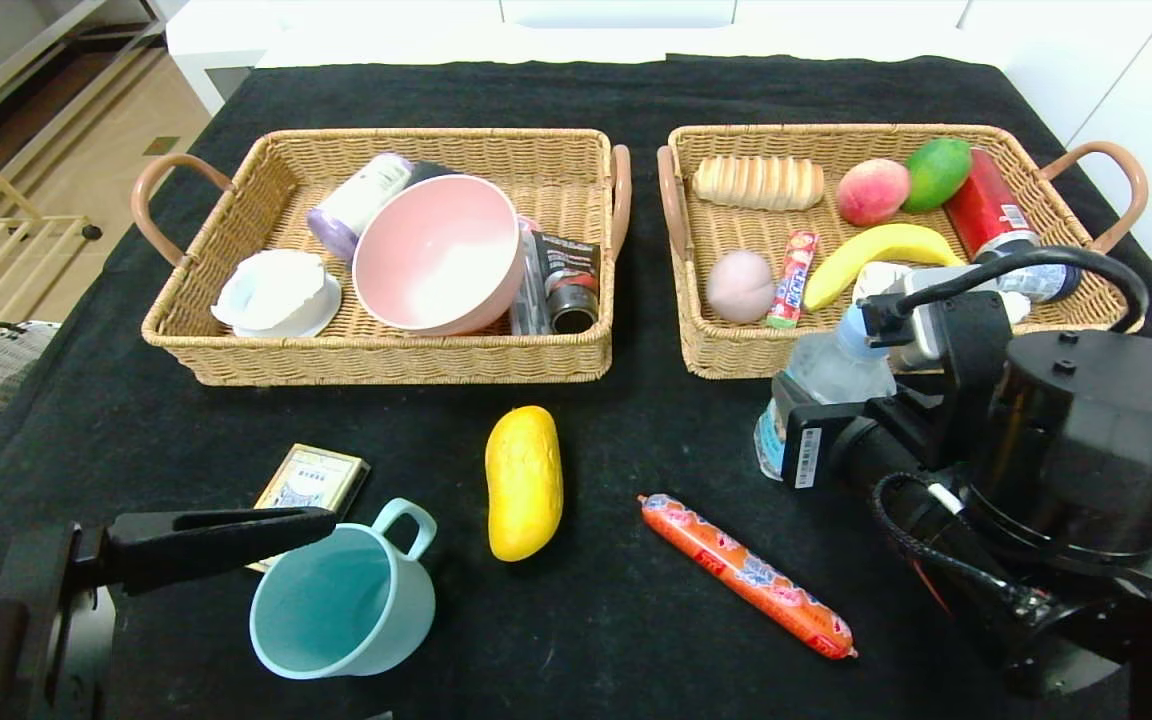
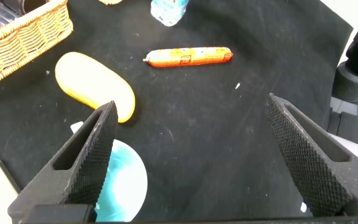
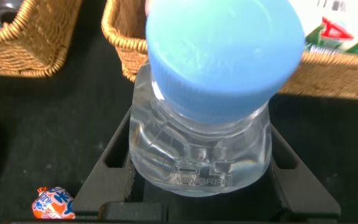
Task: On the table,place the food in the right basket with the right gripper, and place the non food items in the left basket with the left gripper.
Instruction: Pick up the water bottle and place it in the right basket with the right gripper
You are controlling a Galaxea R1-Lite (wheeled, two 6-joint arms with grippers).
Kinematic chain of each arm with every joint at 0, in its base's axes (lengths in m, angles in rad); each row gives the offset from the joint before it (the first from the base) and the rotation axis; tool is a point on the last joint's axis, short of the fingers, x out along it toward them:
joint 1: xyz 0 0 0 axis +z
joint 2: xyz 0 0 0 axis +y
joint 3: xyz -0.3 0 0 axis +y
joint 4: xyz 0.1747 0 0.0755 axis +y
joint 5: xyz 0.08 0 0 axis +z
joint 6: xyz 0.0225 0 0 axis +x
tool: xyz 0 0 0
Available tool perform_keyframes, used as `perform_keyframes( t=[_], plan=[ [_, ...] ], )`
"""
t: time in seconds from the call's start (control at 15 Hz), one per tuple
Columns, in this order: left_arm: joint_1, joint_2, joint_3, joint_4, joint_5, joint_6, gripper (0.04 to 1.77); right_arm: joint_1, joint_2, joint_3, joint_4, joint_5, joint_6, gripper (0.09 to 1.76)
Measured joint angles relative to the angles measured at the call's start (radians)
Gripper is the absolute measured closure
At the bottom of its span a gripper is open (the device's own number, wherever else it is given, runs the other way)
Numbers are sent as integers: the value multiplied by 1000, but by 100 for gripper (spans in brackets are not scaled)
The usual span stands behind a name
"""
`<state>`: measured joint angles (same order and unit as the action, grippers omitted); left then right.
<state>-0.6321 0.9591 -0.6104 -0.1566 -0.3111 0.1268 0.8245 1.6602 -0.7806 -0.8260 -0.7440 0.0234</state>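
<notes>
My right gripper (image 1: pixel 821 440) is shut on the clear water bottle (image 1: pixel 828 372) with the pale blue cap, just in front of the right basket (image 1: pixel 736 355). In the right wrist view both jaws press the bottle's (image 3: pixel 201 149) sides. On the table (image 1: pixel 636 440) lie the yellow fruit (image 1: pixel 523 482) and the orange-red sausage (image 1: pixel 746 575). My left gripper (image 1: pixel 321 522) hangs open at the near left, over the rim of the teal mug (image 1: pixel 341 600). The cream-and-gold card box (image 1: pixel 311 480) lies just behind it. The left wrist view shows bare cloth between the open fingers (image 2: pixel 92 149).
The left basket (image 1: pixel 386 355) holds a pink bowl (image 1: pixel 436 250), a white dish, a bottle and a can. The right basket holds bread, a peach, a green fruit, a banana (image 1: pixel 876 250), a red can and a candy pack. Bare cloth lies between fruit and sausage.
</notes>
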Motion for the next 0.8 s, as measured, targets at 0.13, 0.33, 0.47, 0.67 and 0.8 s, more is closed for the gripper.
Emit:
perform_keyframes(
  t=[0.13, 0.33, 0.47, 0.67, 0.8],
  plan=[
    [0, 1, 0, 0, 0, 0, 9, 16, -39, -2, 6, 2, -44, 88],
    [0, 5, 1, 0, 0, 0, 9, 25, -92, -15, 16, 8, -67, 88],
    [0, 9, 4, 0, 0, 1, 9, 24, -113, -53, 47, 8, -73, 88],
    [0, 13, 7, -1, 0, 1, 9, 16, -125, -156, 117, 11, -82, 89],
    [0, 14, 7, -3, 0, 1, 9, -10, -121, -240, 174, 45, -84, 89]
  ],
)
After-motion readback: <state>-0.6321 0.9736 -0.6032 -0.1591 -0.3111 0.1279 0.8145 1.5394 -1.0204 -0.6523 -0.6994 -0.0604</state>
